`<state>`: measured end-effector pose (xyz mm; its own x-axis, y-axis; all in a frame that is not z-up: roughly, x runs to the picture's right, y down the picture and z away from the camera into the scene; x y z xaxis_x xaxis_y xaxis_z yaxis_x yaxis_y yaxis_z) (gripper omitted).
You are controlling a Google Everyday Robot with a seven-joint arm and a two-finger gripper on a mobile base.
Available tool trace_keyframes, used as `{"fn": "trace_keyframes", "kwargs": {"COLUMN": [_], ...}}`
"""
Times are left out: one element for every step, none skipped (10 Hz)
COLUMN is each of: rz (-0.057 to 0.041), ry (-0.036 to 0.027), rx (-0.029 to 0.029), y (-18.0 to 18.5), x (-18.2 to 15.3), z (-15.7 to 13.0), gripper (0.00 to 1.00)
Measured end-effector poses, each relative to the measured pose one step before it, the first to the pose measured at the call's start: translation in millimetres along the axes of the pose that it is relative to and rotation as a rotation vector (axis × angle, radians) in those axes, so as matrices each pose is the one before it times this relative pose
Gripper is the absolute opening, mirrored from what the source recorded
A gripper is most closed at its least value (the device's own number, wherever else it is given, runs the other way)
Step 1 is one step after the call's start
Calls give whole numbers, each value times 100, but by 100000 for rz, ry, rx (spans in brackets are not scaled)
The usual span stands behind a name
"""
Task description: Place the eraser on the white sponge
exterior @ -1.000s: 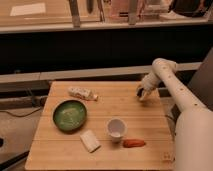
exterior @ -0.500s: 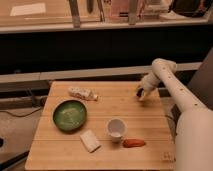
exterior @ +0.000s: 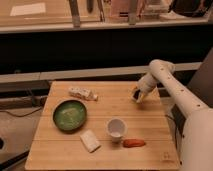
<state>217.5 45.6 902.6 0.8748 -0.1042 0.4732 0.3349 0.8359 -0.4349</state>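
The gripper [exterior: 137, 96] sits low at the right rear of the surface [exterior: 150, 130], right over a small dark shape that looks to be the eraser [exterior: 135, 93]; the jaws are shut, but whether they are pinching it cannot be told. The sponge [exterior: 90, 140] lies well apart, near the front, beside the cup [exterior: 116, 127]. For a clean step, secure the eraser squarely, lift clear, then cross above the cup (not through it) and lower flat onto the sponge.
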Motion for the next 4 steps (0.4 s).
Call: {"fn": "trace_keyframes", "kwargs": {"rz": [-1141,-1147,-587,-326], "ry": [-358,-499,-250,-507], "rx": [-698,-326,-319,-169], "y": [286,332,272,220], "x": [-590,-1695,-798,-485], "z": [169,459,247,156], "gripper": [0,0,0,0]}}
